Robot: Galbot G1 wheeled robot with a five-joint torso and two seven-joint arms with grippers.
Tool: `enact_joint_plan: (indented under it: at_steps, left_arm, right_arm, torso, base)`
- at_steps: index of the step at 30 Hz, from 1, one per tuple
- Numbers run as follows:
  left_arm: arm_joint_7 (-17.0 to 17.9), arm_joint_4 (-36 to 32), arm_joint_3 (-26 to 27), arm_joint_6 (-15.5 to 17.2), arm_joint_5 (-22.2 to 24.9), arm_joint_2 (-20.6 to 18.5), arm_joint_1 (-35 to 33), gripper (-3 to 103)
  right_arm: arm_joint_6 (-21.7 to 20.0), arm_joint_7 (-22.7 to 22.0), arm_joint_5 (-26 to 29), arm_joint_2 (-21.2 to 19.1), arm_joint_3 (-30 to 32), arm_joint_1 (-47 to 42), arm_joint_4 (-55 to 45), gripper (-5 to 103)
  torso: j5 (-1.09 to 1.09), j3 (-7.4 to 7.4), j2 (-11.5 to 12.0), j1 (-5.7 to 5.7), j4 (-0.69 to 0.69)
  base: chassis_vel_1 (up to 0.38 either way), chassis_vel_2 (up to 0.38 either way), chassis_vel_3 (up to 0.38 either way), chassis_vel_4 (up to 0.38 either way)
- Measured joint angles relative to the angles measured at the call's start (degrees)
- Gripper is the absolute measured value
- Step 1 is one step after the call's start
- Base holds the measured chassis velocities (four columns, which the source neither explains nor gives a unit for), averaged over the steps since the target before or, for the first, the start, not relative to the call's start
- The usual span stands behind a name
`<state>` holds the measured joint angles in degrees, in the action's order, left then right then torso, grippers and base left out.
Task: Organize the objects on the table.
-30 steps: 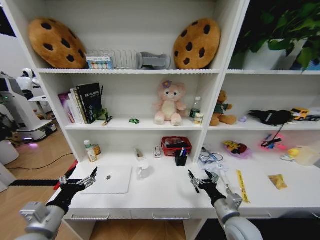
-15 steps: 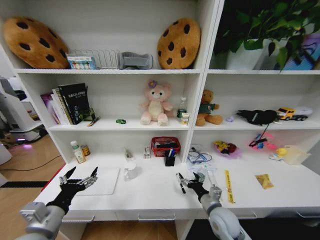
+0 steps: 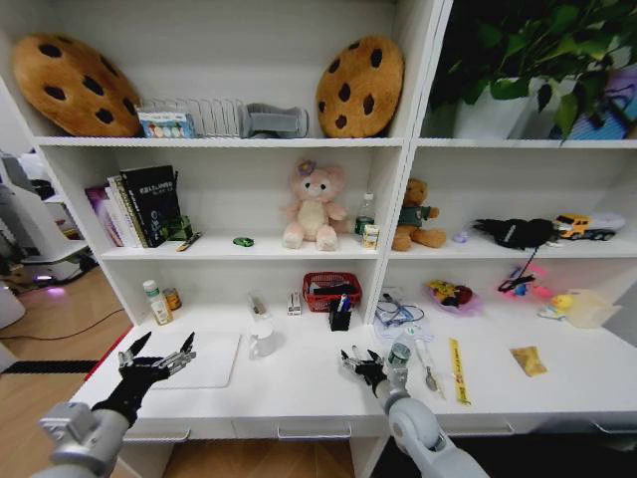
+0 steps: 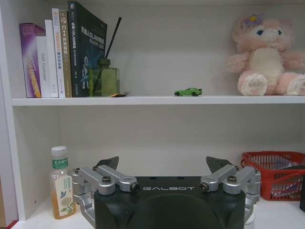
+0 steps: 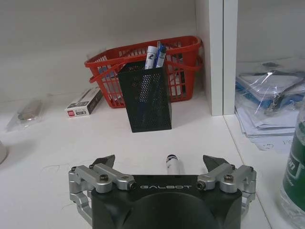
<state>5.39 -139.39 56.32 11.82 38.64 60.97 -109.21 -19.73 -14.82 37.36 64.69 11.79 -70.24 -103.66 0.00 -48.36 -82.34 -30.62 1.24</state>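
Left claw (image 3: 157, 357) spread over the laptop (image 3: 204, 358) near the surface's (image 3: 299, 383) left edge; right claw (image 5: 159, 164) spread around a pen (image 5: 171, 162)

Laptop (image 3: 202, 358) on white table (image 3: 299, 388)

The left arm reaches forward from low on the robot's left, its pincer (image 3: 156, 356) held level with both fingers spread wide and nothing between them. The right arm stretches forward from the lower middle, its pincer (image 3: 364, 364) likewise spread wide and empty.
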Motion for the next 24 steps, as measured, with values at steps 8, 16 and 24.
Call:
enact_joint_plan:
  at_steps: [8,16,24]
  left_arm:
    - [0.02,0.0,0.0,0.0,0.0,0.0,0.0,100]
    - [0.03,0.0,0.0,0.0,0.0,0.0,0.0,100]
    - [0.04,0.0,0.0,0.0,0.0,0.0,0.0,100]
  right_arm:
    - [-2.75,-1.85,2.82,-0.38,-1.53,2.41,1.13,101]
    - [-2.95,-3.07,2.97,-0.76,-2.31,3.08,1.63,86]
    - [-2.92,-3.48,2.96,-1.07,-2.41,3.1,2.35,60]
  torso:
    - [0.0,0.0,0.0,0.0,0.0]
    - [0.0,0.0,0.0,0.0,0.0]
    - [-0.01,0.01,-0.01,0.01,0.0]
  base:
    - [0.0,0.0,0.0,0.0]
    - [0.0,0.0,0.0,0.0]
    - [0.0,0.0,0.0,0.0]
